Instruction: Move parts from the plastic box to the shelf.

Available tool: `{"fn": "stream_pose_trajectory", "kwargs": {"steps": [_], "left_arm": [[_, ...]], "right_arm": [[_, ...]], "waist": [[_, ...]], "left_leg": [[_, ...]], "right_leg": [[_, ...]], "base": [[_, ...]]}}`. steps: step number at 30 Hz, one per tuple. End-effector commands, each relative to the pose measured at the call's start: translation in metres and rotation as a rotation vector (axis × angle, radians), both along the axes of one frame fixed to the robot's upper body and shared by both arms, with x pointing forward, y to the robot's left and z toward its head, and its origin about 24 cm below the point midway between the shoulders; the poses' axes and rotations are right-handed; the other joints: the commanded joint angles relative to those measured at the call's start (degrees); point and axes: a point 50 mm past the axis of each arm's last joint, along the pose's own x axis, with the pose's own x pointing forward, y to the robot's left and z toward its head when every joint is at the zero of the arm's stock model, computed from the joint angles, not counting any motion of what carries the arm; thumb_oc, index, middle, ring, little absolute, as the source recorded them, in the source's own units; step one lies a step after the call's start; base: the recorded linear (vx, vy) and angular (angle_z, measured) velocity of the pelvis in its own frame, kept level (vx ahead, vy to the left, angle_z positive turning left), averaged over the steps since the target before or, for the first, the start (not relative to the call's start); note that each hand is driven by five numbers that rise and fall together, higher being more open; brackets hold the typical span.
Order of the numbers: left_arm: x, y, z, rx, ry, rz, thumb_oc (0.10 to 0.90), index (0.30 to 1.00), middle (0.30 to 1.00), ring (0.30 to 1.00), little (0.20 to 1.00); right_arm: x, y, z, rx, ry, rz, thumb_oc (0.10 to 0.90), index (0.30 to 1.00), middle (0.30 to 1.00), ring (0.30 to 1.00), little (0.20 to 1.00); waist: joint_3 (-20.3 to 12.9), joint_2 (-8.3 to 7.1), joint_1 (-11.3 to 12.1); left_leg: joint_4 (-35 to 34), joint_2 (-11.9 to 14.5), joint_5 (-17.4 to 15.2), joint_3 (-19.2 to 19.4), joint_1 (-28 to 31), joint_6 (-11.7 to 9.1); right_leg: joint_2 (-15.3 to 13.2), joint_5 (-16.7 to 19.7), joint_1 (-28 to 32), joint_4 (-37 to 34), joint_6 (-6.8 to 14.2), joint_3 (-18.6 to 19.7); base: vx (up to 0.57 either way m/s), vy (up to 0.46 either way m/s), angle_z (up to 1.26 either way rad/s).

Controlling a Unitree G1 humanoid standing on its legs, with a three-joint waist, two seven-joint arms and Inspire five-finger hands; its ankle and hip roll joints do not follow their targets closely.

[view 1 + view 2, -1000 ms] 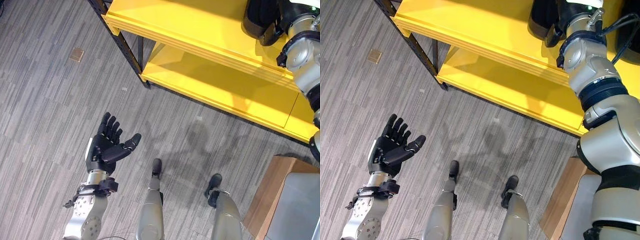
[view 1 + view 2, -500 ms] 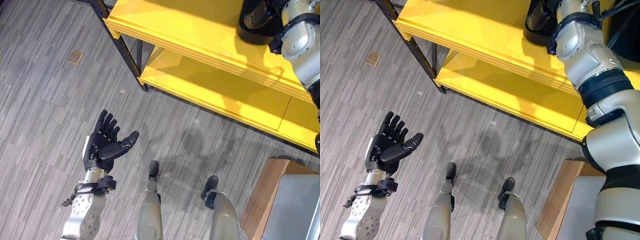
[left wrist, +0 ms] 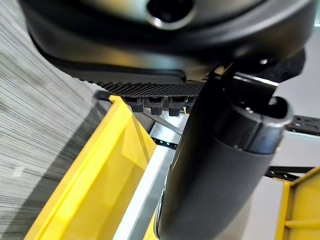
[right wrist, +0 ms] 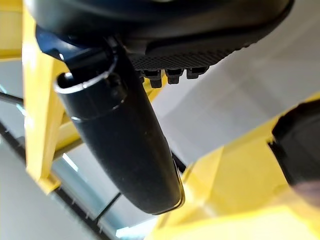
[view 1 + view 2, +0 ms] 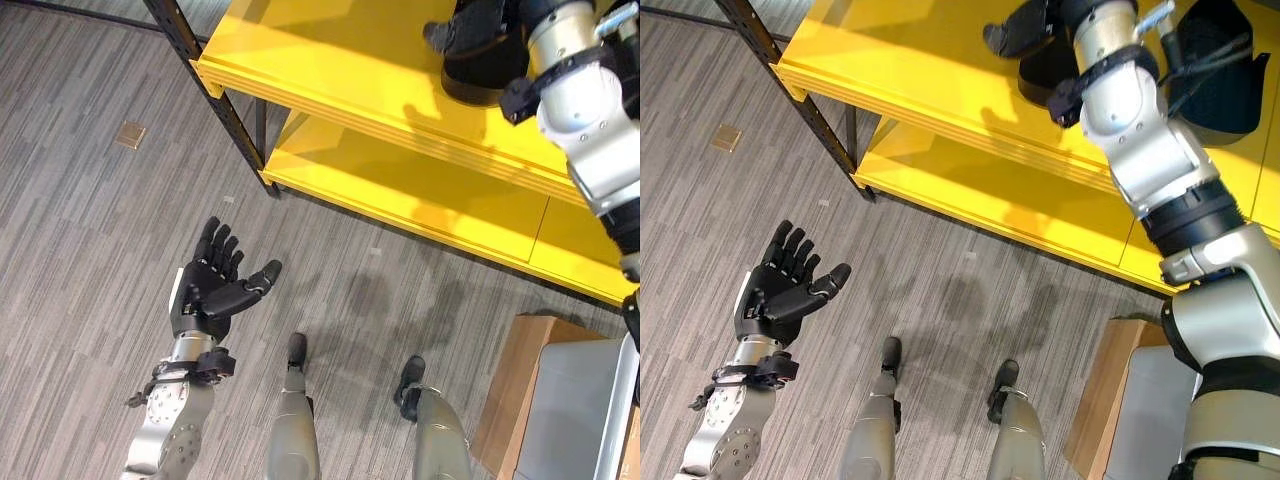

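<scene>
You are looking down at one yellow shelf with two levels showing, an upper board and a lower board, standing on grey striped carpet. Two dark parts are resting on the upper board: one beside your right arm, largely hidden by it, and a second further right, cut off by the top edge. Your right robot hand is reaching over the upper board just left of the first part; in its own wrist view the thumb and fingers are lying straight and relaxed, holding nothing. Your left robot hand is hovering well above the carpet, palm facing inward, fingers spread open and empty. At lower right, one brown cardboard box is sitting beside one grey container, both cut off by the frame, so its contents are hard to make out. One small tan square is lying on the carpet. Compared with a second ago, your right robot hand is now reaching further left across the shelf, clear of the part.
</scene>
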Motion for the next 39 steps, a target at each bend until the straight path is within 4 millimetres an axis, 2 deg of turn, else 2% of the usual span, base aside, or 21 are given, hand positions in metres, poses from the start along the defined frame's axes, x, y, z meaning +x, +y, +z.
{"fn": "stream_pose_trajectory", "kwargs": {"steps": [1, 3, 4, 6, 8, 9, 11, 14, 17, 20, 30, 33, 34, 39], "left_arm": [[-0.005, -0.005, 0.034, 0.097, -0.156, -0.062, 0.900, 1.000, 1.000, 1.000, 1.000], [-0.006, -0.006, 0.033, 0.102, -0.148, -0.071, 0.900, 1.000, 1.000, 1.000, 1.000], [-0.006, -0.008, 0.031, 0.101, -0.142, -0.074, 0.900, 1.000, 1.000, 1.000, 1.000], [-0.006, -0.008, 0.030, 0.107, -0.132, -0.079, 0.900, 1.000, 1.000, 1.000, 1.000], [-0.006, -0.010, 0.026, 0.107, -0.116, -0.087, 0.900, 1.000, 1.000, 1.000, 1.000], [-0.006, -0.011, 0.026, 0.108, -0.115, -0.088, 0.900, 1.000, 1.000, 1.000, 1.000], [-0.007, -0.013, 0.021, 0.112, -0.096, -0.100, 0.900, 1.000, 1.000, 1.000, 1.000], [-0.008, -0.014, 0.017, 0.116, -0.077, -0.106, 0.900, 1.000, 1.000, 1.000, 1.000], [-0.010, -0.015, 0.013, 0.120, -0.058, -0.114, 0.900, 1.000, 1.000, 1.000, 1.000], [-0.010, -0.017, 0.006, 0.123, -0.032, -0.114, 0.900, 1.000, 1.000, 1.000, 1.000], [-0.016, -0.012, -0.002, 0.130, -0.002, -0.069, 0.900, 1.000, 1.000, 1.000, 1.000], [-0.018, -0.011, -0.004, 0.131, 0.008, -0.066, 0.900, 1.000, 1.000, 1.000, 1.000], [-0.020, -0.011, -0.005, 0.137, 0.016, -0.074, 0.900, 1.000, 1.000, 1.000, 1.000], [-0.021, -0.011, -0.006, 0.138, 0.019, -0.071, 0.900, 1.000, 1.000, 1.000, 1.000]], "right_arm": [[-0.030, 0.003, 0.026, 0.034, -0.159, 0.116, 0.900, 1.000, 1.000, 1.000, 1.000], [-0.034, -0.002, 0.008, 0.036, -0.125, 0.141, 0.900, 1.000, 1.000, 1.000, 1.000], [-0.037, -0.009, -0.008, 0.038, -0.080, 0.146, 0.900, 1.000, 1.000, 1.000, 1.000], [-0.040, -0.013, -0.017, 0.034, -0.055, 0.149, 0.900, 1.000, 1.000, 1.000, 1.000], [-0.044, -0.021, -0.034, 0.030, -0.010, 0.142, 0.900, 1.000, 1.000, 1.000, 1.000], [-0.044, -0.021, -0.034, 0.031, -0.010, 0.141, 0.900, 1.000, 1.000, 1.000, 1.000], [-0.047, -0.028, -0.060, 0.037, 0.060, 0.137, 0.900, 1.000, 1.000, 1.000, 1.000], [-0.050, -0.029, -0.081, 0.043, 0.129, 0.153, 0.900, 1.000, 1.000, 1.000, 1.000], [-0.051, -0.028, -0.094, 0.011, 0.172, 0.155, 0.900, 1.000, 1.000, 1.000, 1.000], [-0.052, -0.029, -0.113, -0.076, 0.217, 0.110, 0.900, 1.000, 1.000, 1.000, 1.000], [-0.066, -0.029, -0.124, -0.325, 0.215, 0.050, 0.900, 1.000, 1.000, 1.000, 1.000], [-0.064, -0.031, -0.127, -0.352, 0.228, 0.029, 0.900, 1.000, 1.000, 1.000, 1.000], [-0.056, -0.035, -0.136, -0.380, 0.261, -0.019, 0.900, 1.000, 1.000, 1.000, 1.000], [-0.045, -0.035, -0.141, -0.412, 0.270, -0.068, 0.900, 1.000, 1.000, 1.000, 1.000]], "waist": [[-6.1, -3.25, -1.1], [-6.6, -3.33, -1.6], [-7.3, -3.36, -2.5], [-7.7, -3.59, -2.5], [-8.4, -3.61, -3.2], [-8.4, -3.63, -3.2], [-9.8, -3.60, -4.1], [-11.2, -3.82, -4.8], [-12.3, -4.03, -5.4], [-13.2, -4.02, -6.1], [-14.3, -4.22, -7.4], [-14.3, -4.13, -7.3], [-14.2, -3.88, -6.8], [-13.8, -3.60, -6.3]], "left_leg": [[-2.6, 0.7, -6.7, 5.5, 12.3, -0.3], [-2.9, 0.5, -7.0, 5.8, 13.3, -0.2], [-3.1, 0.3, -7.3, 6.2, 14.2, -0.2], [-3.2, 0.3, -7.5, 6.3, 14.8, -0.2], [-3.2, 0.1, -7.9, 6.8, 15.8, -0.1], [-3.3, 0.1, -7.9, 6.8, 15.8, -0.1], [-3.4, -0.1, -8.5, 7.4, 17.2, -0.1], [-3.4, -0.1, -9.3, 8.8, 18.9, -0.1], [-3.4, -0.1, -10.1, 9.9, 20.6, 0.0], [-3.4, -0.1, -10.9, 10.9, 22.2, 0.0], [-3.4, 0.2, -12.2, 12.9, 24.3, 0.3], [-3.4, 0.3, -12.2, 13.0, 24.1, 0.3], [-3.4, 0.4, -12.0, 12.8, 23.8, 0.2], [-3.4, 0.5, -11.7, 12.2, 23.1, 0.1]], "right_leg": [[1.0, 5.9, 5.5, -7.9, 4.6, 2.0], [0.8, 6.2, 7.0, -9.1, 4.8, 2.0], [0.6, 6.6, 8.3, -10.4, 5.1, 2.0], [0.6, 6.8, 9.3, -11.2, 5.1, 2.1], [0.5, 7.3, 10.7, -12.9, 5.4, 2.4], [0.5, 7.3, 10.8, -13.0, 5.4, 2.4], [0.2, 8.2, 13.0, -15.5, 5.8, 2.4], [0.3, 9.2, 14.9, -18.3, 6.2, 3.2], [0.5, 9.5, 16.2, -19.8, 6.5, 4.1], [0.2, 9.9, 18.0, -21.0, 6.9, 4.6], [0.8, 9.9, 18.4, -21.6, 7.1, 6.9], [0.8, 9.9, 18.4, -21.7, 7.1, 6.9], [0.8, 9.9, 18.4, -22.0, 7.1, 6.6], [0.6, 10.0, 18.2, -22.0, 7.0, 6.0]], "base": [[0.02, 0.037, -0.09], [0.04, 0.054, -0.06], [0.05, 0.048, -0.02], [0.04, 0.026, -0.04], [0.04, 0.025, -0.07], [0.06, 0.042, -0.09], [0.08, 0.050, -0.08], [0.07, 0.033, -0.16], [0.07, 0.028, -0.28], [0.07, 0.037, -0.20], [0.04, 0.009, -0.13], [0.01, -0.002, -0.06], [0.00, 0.000, 0.00], [-0.02, -0.009, 0.01]]}}
